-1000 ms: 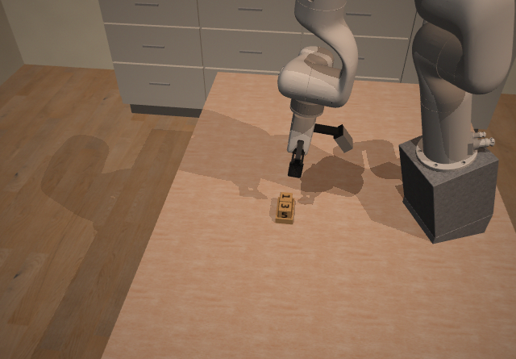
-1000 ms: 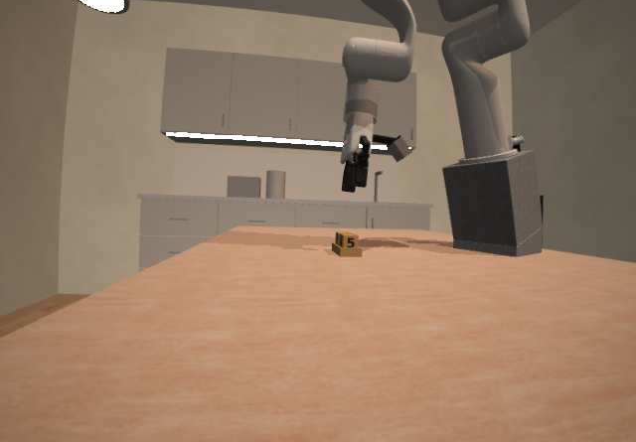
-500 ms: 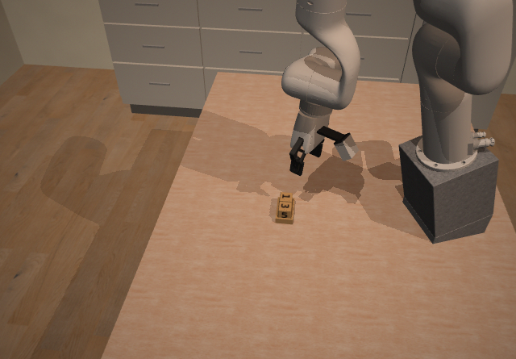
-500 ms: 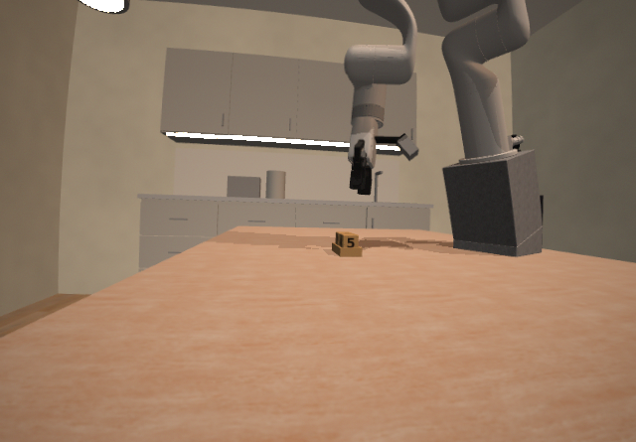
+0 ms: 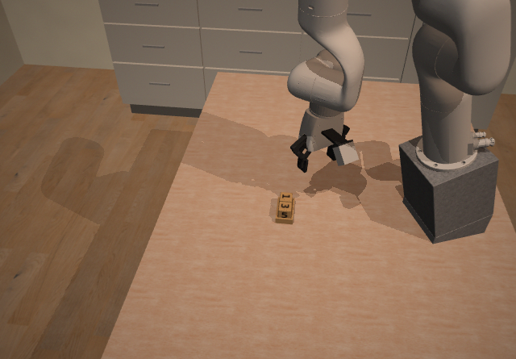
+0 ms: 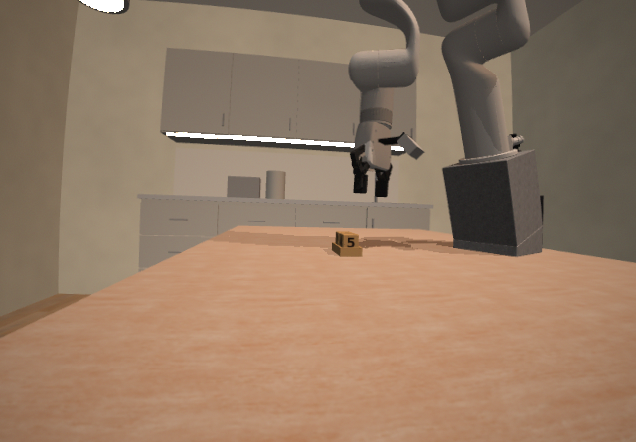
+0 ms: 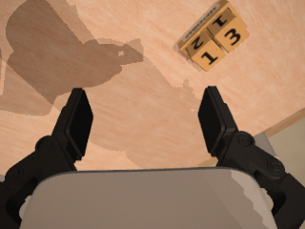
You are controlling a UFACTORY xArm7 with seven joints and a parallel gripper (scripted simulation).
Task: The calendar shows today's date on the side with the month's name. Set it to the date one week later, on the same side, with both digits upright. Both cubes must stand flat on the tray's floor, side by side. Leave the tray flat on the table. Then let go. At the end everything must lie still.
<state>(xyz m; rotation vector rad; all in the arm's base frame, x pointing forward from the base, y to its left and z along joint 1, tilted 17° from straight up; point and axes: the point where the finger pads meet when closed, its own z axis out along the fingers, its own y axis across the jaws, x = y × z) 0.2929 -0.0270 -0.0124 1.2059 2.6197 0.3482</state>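
The small wooden calendar tray (image 5: 292, 210) lies flat on the table with two cubes side by side in it. In the top view the far cube (image 5: 285, 197) shows a 1 on top and the near cube (image 5: 285, 206) shows a 3 on top. A 5 is on the end face toward the exterior camera (image 6: 350, 242). The calendar also shows at the upper right of the wrist view (image 7: 213, 34). My gripper (image 5: 317, 155) hangs open and empty well above the table, behind and to the right of the tray. It also shows in the exterior view (image 6: 371, 183) and in the wrist view (image 7: 147, 117).
The arm's grey base block (image 5: 450, 188) stands on the table to the right of the tray. Grey drawer cabinets (image 5: 200, 42) stand behind the table's far edge. The table's left edge (image 5: 162, 205) drops to a wooden floor.
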